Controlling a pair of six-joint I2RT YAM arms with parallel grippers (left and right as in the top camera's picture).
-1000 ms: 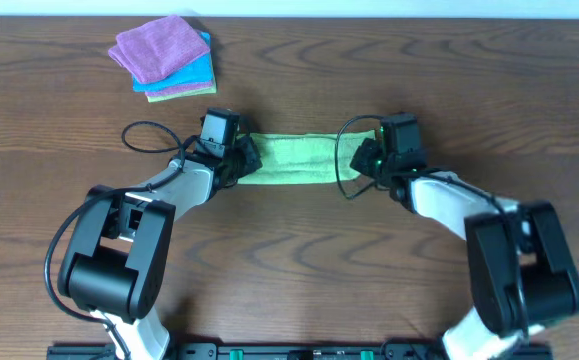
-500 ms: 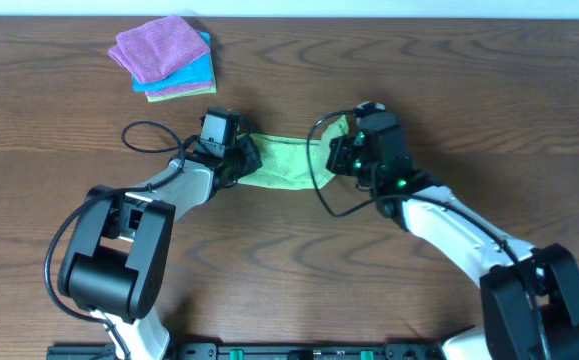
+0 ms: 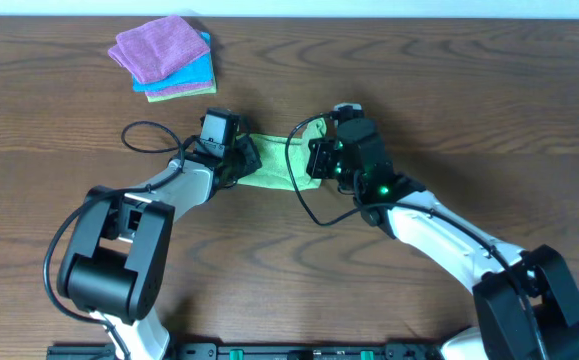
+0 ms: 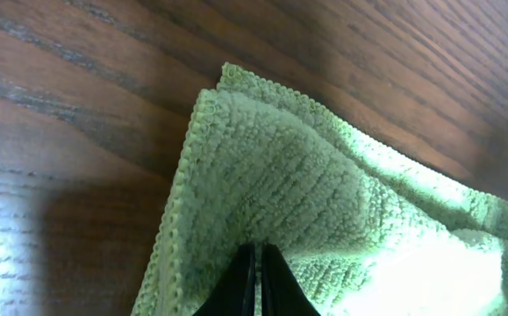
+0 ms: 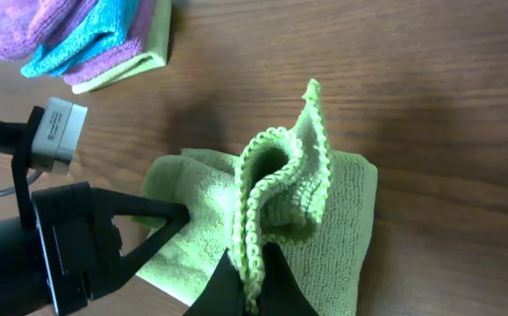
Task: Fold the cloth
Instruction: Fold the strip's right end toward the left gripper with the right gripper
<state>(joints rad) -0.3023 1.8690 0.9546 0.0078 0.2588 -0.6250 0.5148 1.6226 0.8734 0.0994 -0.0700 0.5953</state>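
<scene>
The lime-green cloth (image 3: pixel 279 160) lies on the wooden table between my two grippers. My left gripper (image 3: pixel 244 160) is shut on its left end, pressed low at the table; in the left wrist view its fingertips (image 4: pixel 258 276) pinch the cloth (image 4: pixel 324 193). My right gripper (image 3: pixel 317 158) is shut on the cloth's right edge and holds it lifted over the rest of the cloth. In the right wrist view the pinched edge (image 5: pixel 280 189) stands up in a loop above the fingertips (image 5: pixel 254 281). The white tag is not visible.
A stack of folded cloths, purple (image 3: pixel 159 45) on top of turquoise-blue (image 3: pixel 194 72), sits at the back left, also in the right wrist view (image 5: pixel 69 35). A black cable (image 3: pixel 149 135) loops left of the left gripper.
My right gripper has carried the cloth's right end leftward toward the left gripper, shortening the spread cloth. The left gripper has stayed in place.
</scene>
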